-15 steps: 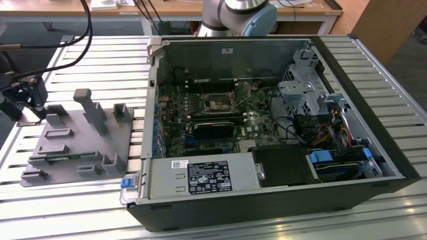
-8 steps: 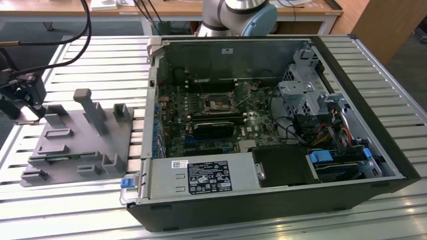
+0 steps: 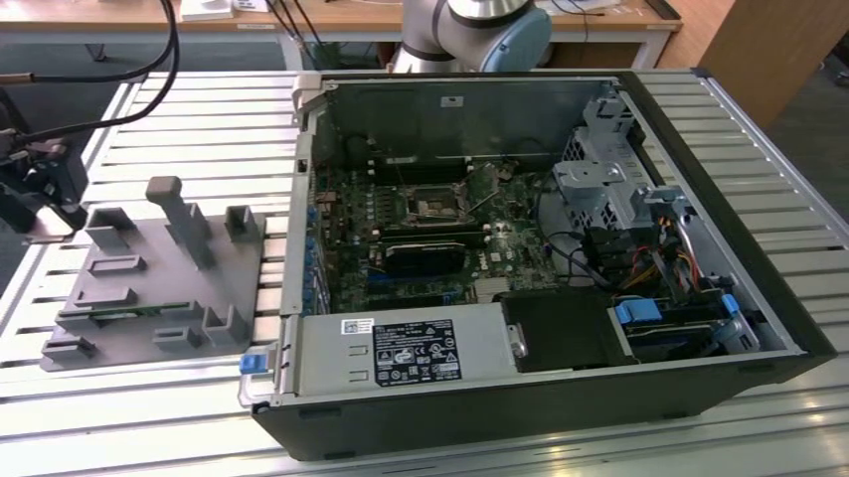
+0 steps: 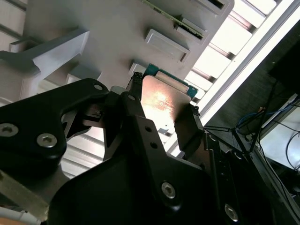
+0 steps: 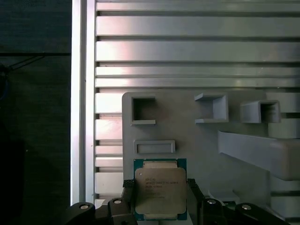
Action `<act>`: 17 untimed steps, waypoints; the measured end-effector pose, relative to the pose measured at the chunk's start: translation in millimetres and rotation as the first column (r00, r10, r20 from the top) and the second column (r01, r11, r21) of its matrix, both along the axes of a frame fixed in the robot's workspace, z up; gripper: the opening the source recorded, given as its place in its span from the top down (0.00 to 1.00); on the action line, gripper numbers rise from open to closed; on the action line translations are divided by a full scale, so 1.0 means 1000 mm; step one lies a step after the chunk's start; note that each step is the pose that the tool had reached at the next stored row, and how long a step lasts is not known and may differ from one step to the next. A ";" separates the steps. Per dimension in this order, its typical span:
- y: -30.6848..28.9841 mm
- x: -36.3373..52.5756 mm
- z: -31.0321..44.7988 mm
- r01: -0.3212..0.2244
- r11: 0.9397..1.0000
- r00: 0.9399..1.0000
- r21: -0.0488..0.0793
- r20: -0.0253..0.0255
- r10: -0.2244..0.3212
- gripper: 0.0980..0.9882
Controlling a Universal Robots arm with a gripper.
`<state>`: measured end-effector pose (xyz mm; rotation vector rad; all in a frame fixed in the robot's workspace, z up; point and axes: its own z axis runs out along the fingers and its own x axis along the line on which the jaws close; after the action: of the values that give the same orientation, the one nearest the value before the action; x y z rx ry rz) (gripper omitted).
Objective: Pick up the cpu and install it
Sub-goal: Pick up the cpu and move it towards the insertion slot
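Pincer hangs at the exterior view's left, by the grey holder tray on the slatted desk. In the first wrist view it is clamped on the cpu by two opposite edges, over the tray. Well to the right, the open computer case shows its socket. This lift goes best, I judge, with the chip level and only its rim squeezed.
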<state>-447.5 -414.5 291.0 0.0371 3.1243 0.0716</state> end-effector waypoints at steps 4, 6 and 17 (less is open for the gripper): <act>0.0000 0.0000 0.0030 0.000 1.000 1.000 0.000 0.000 0.000 0.52; 0.0000 0.0000 0.0041 0.000 1.000 1.000 0.000 0.000 0.000 0.52; 0.0000 0.0000 0.0089 0.000 1.000 1.000 0.000 0.000 0.000 0.52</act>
<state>-447.5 -414.4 299.8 0.0370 3.1245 0.0716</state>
